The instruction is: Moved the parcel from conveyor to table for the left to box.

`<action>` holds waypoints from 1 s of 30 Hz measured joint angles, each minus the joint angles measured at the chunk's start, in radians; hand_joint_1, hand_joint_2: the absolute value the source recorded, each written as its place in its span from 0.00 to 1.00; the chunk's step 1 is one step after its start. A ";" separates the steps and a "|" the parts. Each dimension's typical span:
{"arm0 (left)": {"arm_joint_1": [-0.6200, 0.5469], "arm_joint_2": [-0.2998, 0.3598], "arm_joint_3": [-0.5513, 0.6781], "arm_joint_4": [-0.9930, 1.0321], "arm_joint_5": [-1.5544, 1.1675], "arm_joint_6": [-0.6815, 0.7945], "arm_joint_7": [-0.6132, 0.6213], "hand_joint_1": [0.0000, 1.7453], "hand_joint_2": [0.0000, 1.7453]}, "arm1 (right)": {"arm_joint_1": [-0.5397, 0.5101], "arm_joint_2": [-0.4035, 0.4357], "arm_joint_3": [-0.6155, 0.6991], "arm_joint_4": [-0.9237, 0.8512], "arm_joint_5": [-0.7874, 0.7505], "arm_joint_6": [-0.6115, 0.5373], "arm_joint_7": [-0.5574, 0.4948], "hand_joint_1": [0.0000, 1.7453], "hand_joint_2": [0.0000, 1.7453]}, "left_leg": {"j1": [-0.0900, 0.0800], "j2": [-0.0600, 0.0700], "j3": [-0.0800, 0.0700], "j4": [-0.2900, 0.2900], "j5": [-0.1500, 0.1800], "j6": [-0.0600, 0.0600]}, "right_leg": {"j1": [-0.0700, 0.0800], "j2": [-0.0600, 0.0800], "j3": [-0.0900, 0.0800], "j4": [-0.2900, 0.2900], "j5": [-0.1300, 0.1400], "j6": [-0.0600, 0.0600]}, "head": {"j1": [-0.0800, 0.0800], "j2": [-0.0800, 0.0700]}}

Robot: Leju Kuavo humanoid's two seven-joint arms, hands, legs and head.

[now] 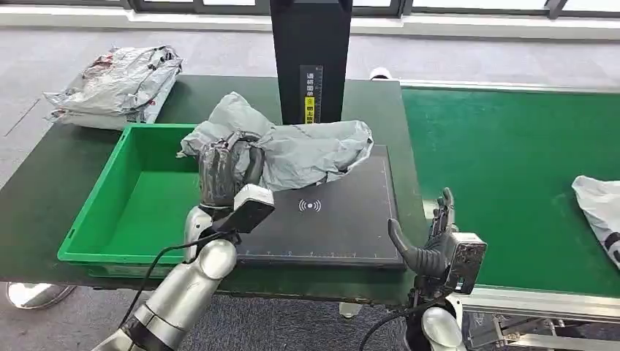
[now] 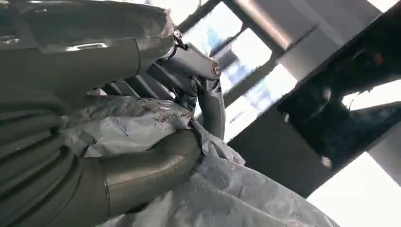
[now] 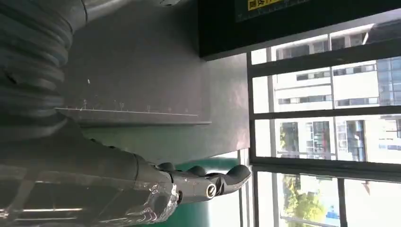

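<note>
A crumpled grey parcel (image 1: 307, 150) is held up above the black scanner pad (image 1: 343, 227), its left end hanging over the green box (image 1: 110, 212). My left hand (image 1: 223, 172) grips that left end; in the left wrist view its thumb and fingers (image 2: 208, 94) close around the grey plastic (image 2: 142, 123). My right hand (image 1: 439, 234) stands open at the table's front edge, between the pad and the green conveyor (image 1: 512, 168), holding nothing. In the right wrist view its fingers (image 3: 213, 182) stretch out beside the pad's edge (image 3: 132, 113).
Another grey parcel (image 1: 117, 84) sits at the table's back left. A white parcel (image 1: 603, 208) lies on the conveyor at the far right. A black scanner post (image 1: 311, 58) rises behind the pad.
</note>
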 measured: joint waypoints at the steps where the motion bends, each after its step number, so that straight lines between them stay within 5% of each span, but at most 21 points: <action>1: -0.001 0.005 0.007 -0.007 -0.063 0.037 0.021 1.00 1.00 | 0.000 0.002 -0.002 -0.004 0.006 0.000 0.005 0.00 1.00 | 0.000 0.000 0.000 0.000 0.000 0.000 | 0.000 0.000 0.000 0.000 0.000 0.000 | 0.000 0.000; 11: -0.023 0.011 0.183 -0.071 -0.878 0.080 0.395 1.00 1.00 | 0.023 0.121 -0.195 -0.209 0.203 0.082 0.142 0.00 1.00 | 0.000 0.000 0.000 0.000 0.001 0.000 | 0.000 0.001 -0.001 0.000 0.000 0.000 | 0.000 0.000; 15: -0.086 0.041 0.180 0.047 -0.934 -0.249 0.739 1.00 1.00 | 0.069 0.167 -0.300 -0.302 0.244 0.128 0.161 0.00 1.00 | 0.000 0.000 0.000 0.000 0.001 0.000 | 0.000 0.000 -0.001 0.000 0.000 0.000 | 0.000 0.000; 20: -0.158 0.047 0.165 0.241 -0.934 -0.298 0.778 1.00 1.00 | 0.105 0.192 -0.391 -0.380 0.258 0.168 0.171 0.00 1.00 | 0.000 0.000 -0.001 0.000 0.003 -0.002 | 0.000 0.001 -0.003 0.000 0.003 -0.001 | 0.000 0.000; 27: -0.161 0.046 0.164 0.246 -0.934 -0.298 0.778 1.00 1.00 | 0.105 0.192 -0.392 -0.382 0.258 0.168 0.171 0.00 1.00 | 0.000 0.000 -0.001 0.000 0.003 -0.002 | 0.000 0.001 -0.003 0.000 0.003 -0.001 | 0.000 0.000; 28: -0.163 0.046 0.164 0.246 -0.934 -0.298 0.778 0.00 1.00 | 0.106 0.192 -0.393 -0.382 0.259 0.169 0.171 0.00 1.00 | 0.000 0.000 -0.001 0.000 0.003 -0.002 | 0.000 0.001 -0.003 0.000 0.003 -0.001 | 0.000 0.000; 30: -0.196 0.042 0.158 0.299 -0.934 -0.308 0.773 0.00 1.00 | 0.118 0.196 -0.412 -0.407 0.259 0.173 0.172 0.00 1.00 | 0.000 0.001 -0.001 0.000 0.003 -0.002 | 0.000 0.002 -0.003 0.000 0.003 -0.001 | 0.000 0.000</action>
